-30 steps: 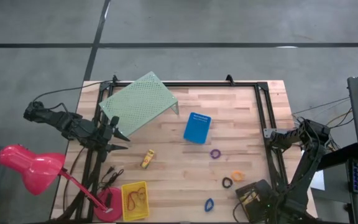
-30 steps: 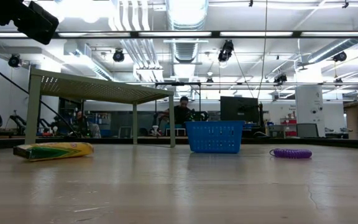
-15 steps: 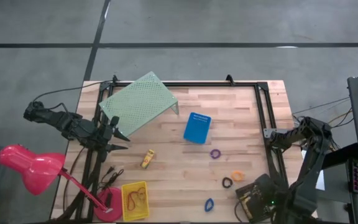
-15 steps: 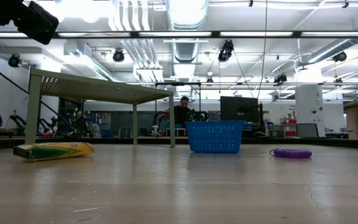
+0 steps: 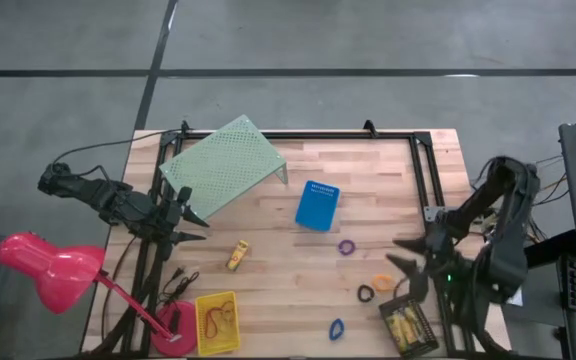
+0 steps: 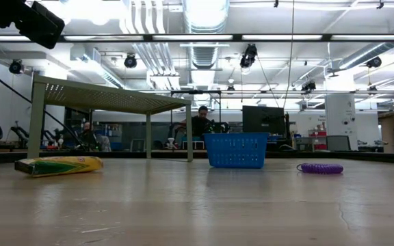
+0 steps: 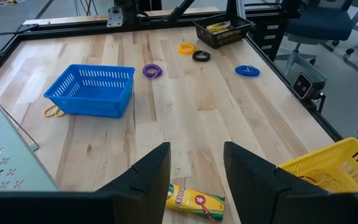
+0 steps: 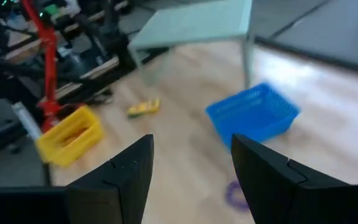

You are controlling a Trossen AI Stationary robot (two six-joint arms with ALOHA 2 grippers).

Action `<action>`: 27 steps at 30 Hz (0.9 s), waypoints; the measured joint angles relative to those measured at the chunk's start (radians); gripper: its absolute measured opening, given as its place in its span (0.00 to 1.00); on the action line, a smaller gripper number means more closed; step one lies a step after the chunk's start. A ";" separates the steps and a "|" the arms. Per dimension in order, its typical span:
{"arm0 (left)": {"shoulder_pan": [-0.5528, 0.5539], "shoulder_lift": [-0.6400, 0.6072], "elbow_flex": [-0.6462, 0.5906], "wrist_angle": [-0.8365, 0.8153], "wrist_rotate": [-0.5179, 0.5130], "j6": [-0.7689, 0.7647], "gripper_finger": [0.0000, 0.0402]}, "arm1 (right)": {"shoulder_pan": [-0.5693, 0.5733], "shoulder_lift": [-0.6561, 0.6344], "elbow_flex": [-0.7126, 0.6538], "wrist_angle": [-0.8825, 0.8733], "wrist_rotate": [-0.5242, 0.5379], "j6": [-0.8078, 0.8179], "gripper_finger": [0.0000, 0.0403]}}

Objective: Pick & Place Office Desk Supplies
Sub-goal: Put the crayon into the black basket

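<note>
2 arms frame the bench [image 5: 388, 170], and only the right one has changed: a second ago it was folded low over the black bin [image 5: 408, 327] at the near right corner; now it has lifted, and its jaws [image 5: 408, 267] hang released and empty above the bench's right side, pointing toward the rings. The bin, uncovered, shows yellow-gold pieces [image 5: 404, 325] inside. That reads as 1 drop finished and a reach for the next item beginning. The left jaws [image 5: 190, 222] wait parted and empty at the left edge, unmoved.

Going down in size across the wooden bench: the pale green riser [image 5: 221, 165] at the far left, the blue bin [image 5: 317, 204] mid-bench, the yellow bin [image 5: 217, 321] holding rubber bands [image 5: 216, 319], a yellow crayon box [image 5: 237, 255], then 4 loose rings: purple [image 5: 346, 246], orange [image 5: 381, 282], black [image 5: 365, 293] and blue [image 5: 336, 328].

Beyond lies a bright workshop with ceiling lights, and a person [image 6: 200, 120] seated far off.
</note>
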 joint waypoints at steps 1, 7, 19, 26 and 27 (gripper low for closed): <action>0.000 0.000 0.000 0.000 0.000 0.000 0.38 | -0.013 -0.030 -0.025 0.008 0.011 -0.033 0.52; 0.000 0.000 0.000 0.000 0.000 0.000 0.38 | -0.079 -0.217 -0.202 0.160 0.090 -0.232 0.50; 0.000 0.000 0.000 0.000 0.000 -0.002 0.38 | -0.195 -0.451 -0.640 1.539 -0.029 -1.277 0.46; 0.000 0.000 0.000 0.000 0.000 -0.002 0.38 | -0.385 -0.473 -0.802 1.962 -0.255 -1.637 0.45; 0.000 0.000 0.000 0.000 0.000 -0.002 0.38 | -0.425 -0.489 -0.822 1.955 -0.304 -1.623 0.45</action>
